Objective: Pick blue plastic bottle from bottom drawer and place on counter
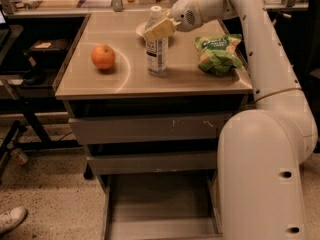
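The blue plastic bottle [157, 54], clear with a white cap and pale label, stands upright on the beige counter [190, 81], near its middle. My gripper [159, 29] reaches in from the right and sits at the bottle's upper part, just below the cap, covering its shoulder. The bottom drawer [160, 204] is pulled out below the cabinet, and its tray shows nothing inside.
An orange apple [103, 57] lies left of the bottle. A green snack bag [218, 53] lies to its right. A white dish [141, 30] sits behind the bottle. My white arm and base [265, 174] fill the right side. A shoe [11, 219] shows at the bottom left.
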Controlling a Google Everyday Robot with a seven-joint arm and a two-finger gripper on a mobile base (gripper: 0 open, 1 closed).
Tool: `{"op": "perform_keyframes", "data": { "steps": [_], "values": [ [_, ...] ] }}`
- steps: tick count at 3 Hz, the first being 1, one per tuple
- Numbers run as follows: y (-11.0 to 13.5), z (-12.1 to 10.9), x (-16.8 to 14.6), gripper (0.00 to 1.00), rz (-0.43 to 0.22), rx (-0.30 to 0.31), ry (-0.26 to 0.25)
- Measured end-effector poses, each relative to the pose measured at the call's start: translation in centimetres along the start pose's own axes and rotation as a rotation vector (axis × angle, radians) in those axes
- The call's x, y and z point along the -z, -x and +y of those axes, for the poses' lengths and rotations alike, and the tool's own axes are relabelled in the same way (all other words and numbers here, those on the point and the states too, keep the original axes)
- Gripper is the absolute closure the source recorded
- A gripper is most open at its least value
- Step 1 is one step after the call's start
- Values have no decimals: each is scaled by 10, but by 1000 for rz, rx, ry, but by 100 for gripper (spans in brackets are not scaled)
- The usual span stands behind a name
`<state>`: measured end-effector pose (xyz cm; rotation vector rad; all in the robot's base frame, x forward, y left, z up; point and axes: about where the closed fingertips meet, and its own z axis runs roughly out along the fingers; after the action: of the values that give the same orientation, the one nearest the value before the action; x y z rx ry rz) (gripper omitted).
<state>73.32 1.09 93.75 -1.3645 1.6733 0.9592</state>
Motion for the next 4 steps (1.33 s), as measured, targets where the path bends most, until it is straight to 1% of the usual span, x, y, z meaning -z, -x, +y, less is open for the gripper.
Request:
{"op": "perform_keyframes", "data": {
  "steps": [3, 4],
  "values": [
    [0, 0, 0, 12, 0, 0, 0],
    [0, 0, 0, 0, 0, 0, 0]
  ]
}}
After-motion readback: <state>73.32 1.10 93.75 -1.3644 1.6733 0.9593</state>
